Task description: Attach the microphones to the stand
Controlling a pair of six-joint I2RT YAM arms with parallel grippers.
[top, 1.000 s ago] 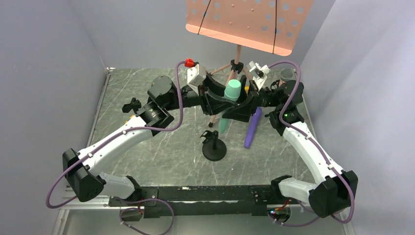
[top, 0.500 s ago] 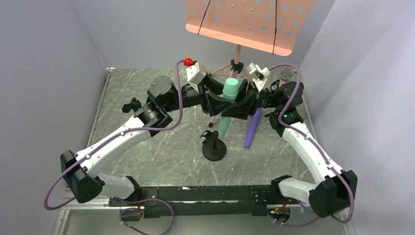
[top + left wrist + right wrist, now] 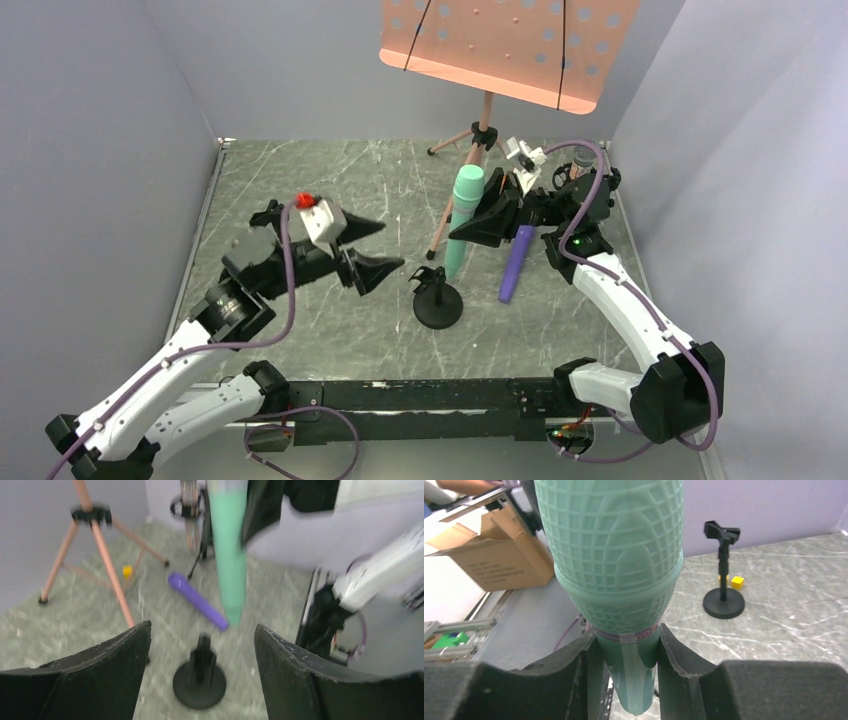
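My right gripper [image 3: 478, 218] is shut on the mint green microphone [image 3: 466, 195] and holds it upright, tail down, above the table just behind the black round-base stand [image 3: 438, 305]. In the right wrist view the fingers [image 3: 674, 655] clamp its neck below the mesh head [image 3: 614, 555]. My left gripper [image 3: 390, 243] is open and empty, left of that stand; its wrist view shows the stand [image 3: 200, 680] between the jaws. The purple microphone [image 3: 517, 262] lies flat on the table. The silver-pink microphone [image 3: 190, 505] stands in a holder at the back right.
A pink music stand [image 3: 500, 40] on a tripod [image 3: 95, 540] rises at the back centre. Another black clip stand [image 3: 723, 597] with a small yellow cube [image 3: 737, 582] beside it stands at the left. A cardboard box [image 3: 494, 550] sits beyond the table.
My left gripper has left the mint green microphone and pulled back left and toward the near edge, jaws open. The right gripper keeps hold of it, now nearly upright.
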